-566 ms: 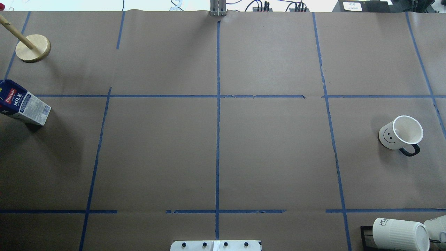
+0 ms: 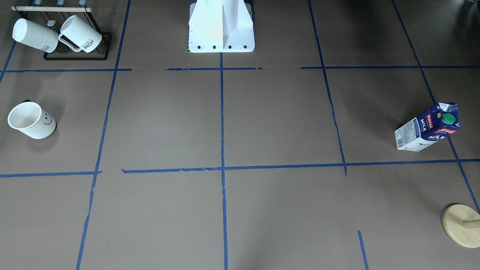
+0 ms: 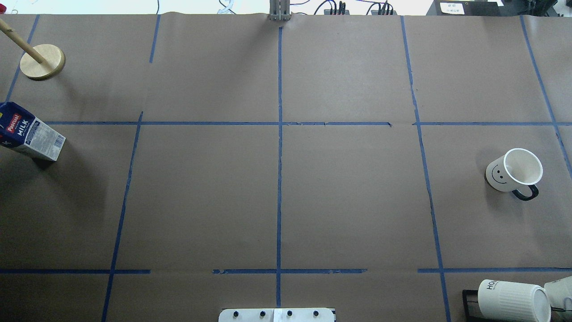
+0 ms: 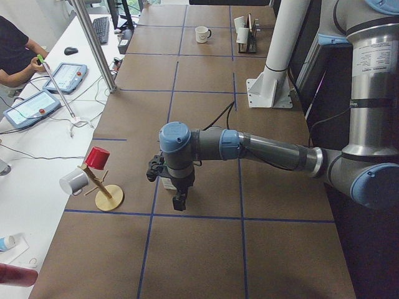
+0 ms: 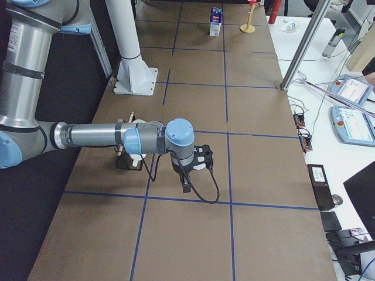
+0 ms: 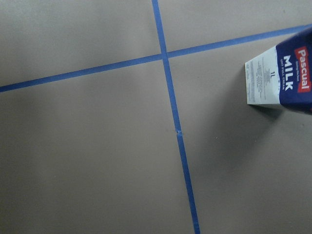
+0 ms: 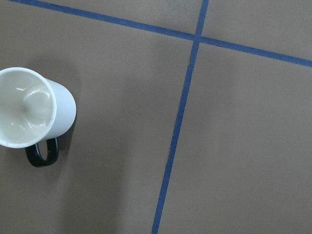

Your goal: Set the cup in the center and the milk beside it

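Note:
The cup (image 3: 514, 172), a smooth white mug with a black smiley and a dark handle, stands upright at the table's right; it also shows in the front-facing view (image 2: 32, 120) and the right wrist view (image 7: 31, 109). The milk (image 3: 27, 132), a blue and white Pascual carton, stands at the far left (image 2: 427, 127) and at the right edge of the left wrist view (image 6: 282, 78). The center (image 3: 279, 123) tape crossing is bare. My left gripper (image 4: 179, 203) hangs beside the milk, my right gripper (image 5: 185, 187) by the cup. I cannot tell whether either is open or shut.
A black rack with ribbed "HOME" mugs (image 3: 514, 300) sits at the near right corner. A wooden peg stand (image 3: 42, 61) stands at the far left, beyond the milk. The white robot base (image 2: 221, 30) is at the table's near edge.

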Tool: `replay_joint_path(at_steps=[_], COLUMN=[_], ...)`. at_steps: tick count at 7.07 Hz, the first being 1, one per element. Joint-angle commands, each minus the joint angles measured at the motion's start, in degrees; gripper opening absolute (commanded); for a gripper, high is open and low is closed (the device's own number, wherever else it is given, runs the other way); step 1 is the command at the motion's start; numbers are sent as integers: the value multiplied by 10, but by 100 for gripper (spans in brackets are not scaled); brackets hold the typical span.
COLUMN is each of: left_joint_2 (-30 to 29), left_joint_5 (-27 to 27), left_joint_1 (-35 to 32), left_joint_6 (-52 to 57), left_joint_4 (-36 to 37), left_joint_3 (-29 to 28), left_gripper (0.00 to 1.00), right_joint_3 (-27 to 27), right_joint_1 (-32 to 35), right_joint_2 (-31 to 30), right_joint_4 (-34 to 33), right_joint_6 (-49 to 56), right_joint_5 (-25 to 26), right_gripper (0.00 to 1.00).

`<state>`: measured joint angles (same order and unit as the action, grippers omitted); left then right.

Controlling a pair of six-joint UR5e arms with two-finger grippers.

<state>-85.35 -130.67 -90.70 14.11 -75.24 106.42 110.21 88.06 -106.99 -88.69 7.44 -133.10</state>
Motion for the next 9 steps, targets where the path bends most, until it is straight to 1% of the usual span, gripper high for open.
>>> replay_joint_path(at_steps=[1,3,4,5,6,7,8,9], left_joint_2=[2,16,15,15,15,15,15,14], left_joint_5=[0,-1,0,-1,-1,-1,-2,-1], left_joint_1=[1,0,1,1,1,1,1,1], left_joint_6=[1,4,3,1,0,-2,-24,-29], left_joint_4=[-3,-24,-34,-44,-45,-45,-45,-46], left_joint_3=[4,-1,-8,-9,-12,-11,-5,-8], left_gripper=[100,100,100,100,100,100,100,100], right_joint_3=[-3,-3,-3,-10,-42,-73,-95,-110], right_joint_1=[-4,-24,-41,-80,-109,-152,-195,-208], right_joint_2=[0,1,2,2,4,22,49,65], right_joint_4=[4,19,23,92,180,255,292,304], right_joint_6=[3,-1,-49,-152,-232,-316,-405,-417], right_joint_5=[-3,-23,-22,-17,-16,-15,-13,-3], right_gripper=[100,100,99,98,96,96,96,96])
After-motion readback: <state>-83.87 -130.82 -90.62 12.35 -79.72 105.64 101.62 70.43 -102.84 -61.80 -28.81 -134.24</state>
